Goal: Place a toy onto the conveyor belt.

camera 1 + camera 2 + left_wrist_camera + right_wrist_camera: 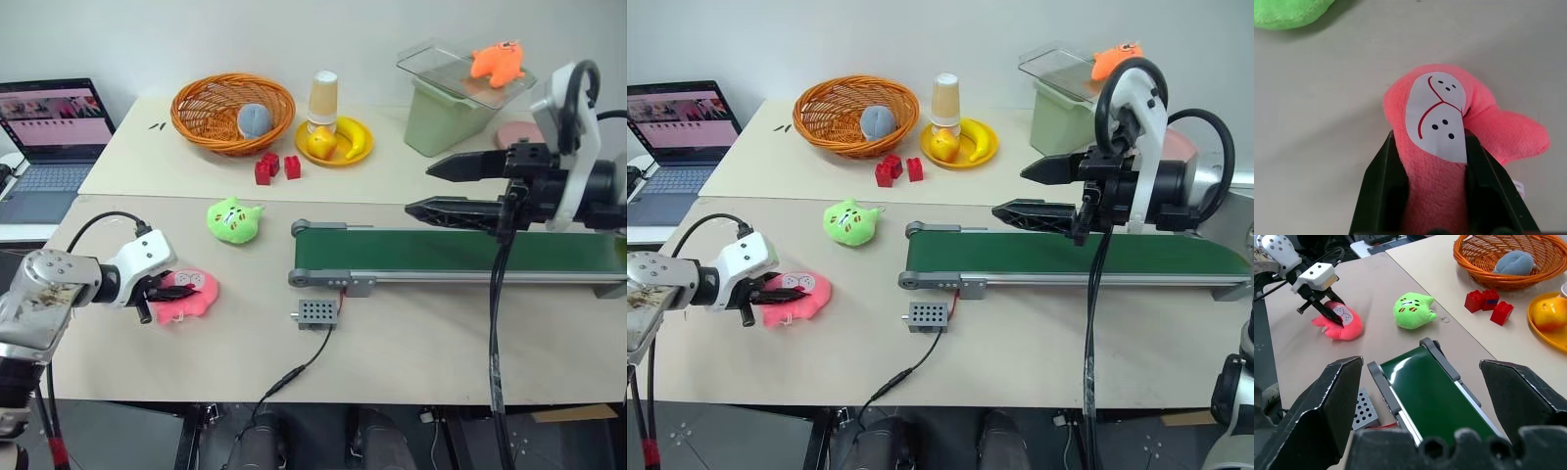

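Left gripper [168, 291] clenched on the pink plush toy [188, 294] on the table — grasp step. Right gripper [419, 188] hangs released above the conveyor belt [441, 251]. Next: lift, carry rightward to the belt.

A: Belt [441, 252]: the far right end runs behind the right hand [423, 188] and off the edge of the head view. In the right wrist view its near part is cut off behind that hand's fingers [1322, 406].

B: Pink toy [1442, 122]?

A: The lower body sits between the left hand's fingers [1378, 191] and runs out of the wrist picture's bottom edge. In the head view the left hand [157, 291] covers its near side.

B: Anything else?

A: Laptop [49, 137] cropped at the left edge. Orange toy [1109, 57] half hidden behind the right arm. Two dark specks [157, 125] beside the basket [232, 113] too small to identify.
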{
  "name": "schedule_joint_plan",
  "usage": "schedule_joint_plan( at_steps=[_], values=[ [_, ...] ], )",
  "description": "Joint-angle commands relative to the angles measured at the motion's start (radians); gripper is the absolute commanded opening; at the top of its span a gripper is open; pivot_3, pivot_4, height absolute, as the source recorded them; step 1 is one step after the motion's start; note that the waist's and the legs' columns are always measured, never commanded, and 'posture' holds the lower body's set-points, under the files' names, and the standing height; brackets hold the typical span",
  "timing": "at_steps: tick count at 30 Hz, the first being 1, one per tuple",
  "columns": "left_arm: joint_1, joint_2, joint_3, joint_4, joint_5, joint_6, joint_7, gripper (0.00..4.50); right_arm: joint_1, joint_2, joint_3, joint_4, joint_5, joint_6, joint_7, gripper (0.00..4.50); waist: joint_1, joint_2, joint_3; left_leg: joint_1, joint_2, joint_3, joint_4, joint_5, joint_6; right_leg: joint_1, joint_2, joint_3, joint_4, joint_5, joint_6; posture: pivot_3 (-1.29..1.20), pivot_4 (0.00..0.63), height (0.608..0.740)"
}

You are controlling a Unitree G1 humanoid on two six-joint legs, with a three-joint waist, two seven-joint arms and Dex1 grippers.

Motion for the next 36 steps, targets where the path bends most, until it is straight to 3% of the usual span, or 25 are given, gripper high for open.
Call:
schedule_joint_plan(
  at_steps=[1, 3, 7, 13, 18, 25, 36],
  values=[
    [-0.137, 0.005, 0.039, -0.079, -0.107, 0.161, -0.032, 1.17, -0.017, -0.025, -0.036, -0.024, 0.016, -0.008, -0.001, 4.5, 0.0, 0.0, 0.0, -0.001, 0.0, 0.0, 0.0, 0.0, 0.0, 0.0, 0.0, 0.0, 0.0, 0.0, 0.0, 0.0, 0.15, 0.734],
    [-0.308, -0.04, 0.045, -0.105, -0.213, 0.339, -0.021, 1.17, -0.01, -0.029, -0.039, -0.024, 0.015, -0.011, 0.001, 4.5, 0.003, 0.0, 0.0, -0.002, 0.0, -0.001, 0.001, 0.0, 0.0, 0.0, 0.0, -0.001, 0.001, 0.0, 0.001, 0.0, 0.15, 0.734],
    [-0.581, -0.117, -0.03, -0.119, -0.256, 0.464, -0.004, 1.17, -0.002, -0.027, -0.037, -0.024, 0.013, -0.022, -0.004, 4.5, 0.004, -0.001, 0.0, -0.006, -0.002, -0.003, 0.006, -0.001, 0.002, 0.0, 0.002, -0.001, 0.001, 0.001, 0.002, 0.0, 0.15, 0.734],
    [-0.765, -0.269, -0.188, -0.109, -0.167, 0.421, 0.066, 1.17, 0.015, -0.005, -0.056, -0.046, 0.026, -0.025, -0.039, 4.5, -0.003, -0.001, 0.0, -0.002, -0.003, 0.0, 0.006, -0.002, 0.004, 0.001, 0.001, 0.004, 0.001, 0.002, 0.004, 0.0, 0.15, 0.734],
    [-0.805, -0.371, -0.265, -0.069, -0.129, 0.358, 0.065, 1.17, 0.049, 0.008, -0.099, -0.089, 0.066, -0.003, -0.096, 4.5, -0.004, -0.001, 0.0, -0.002, -0.003, 0.0, 0.007, -0.002, 0.004, 0.001, 0.001, 0.005, 0.001, 0.002, 0.004, 0.0, 0.15, 0.734],
    [-0.794, -0.41, -0.378, 0.016, 0.007, 0.156, 0.032, 1.17, 0.114, 0.0, -0.181, -0.155, 0.149, 0.023, -0.193, 4.5, -0.001, -0.001, 0.0, -0.002, -0.003, 0.001, 0.008, -0.002, 0.004, 0.001, 0.002, 0.005, 0.0, 0.003, 0.004, 0.0, 0.15, 0.734],
    [-0.735, -0.51, -0.389, 0.113, 0.08, 0.073, 0.04, 1.17, 0.174, -0.051, -0.249, -0.196, 0.282, 0.023, -0.326, 4.5, 0.001, -0.001, 0.0, -0.003, -0.003, 0.001, 0.008, -0.003, 0.006, 0.001, 0.002, 0.006, 0.0, 0.003, 0.005, 0.0, 0.15, 0.734]
  ],
)
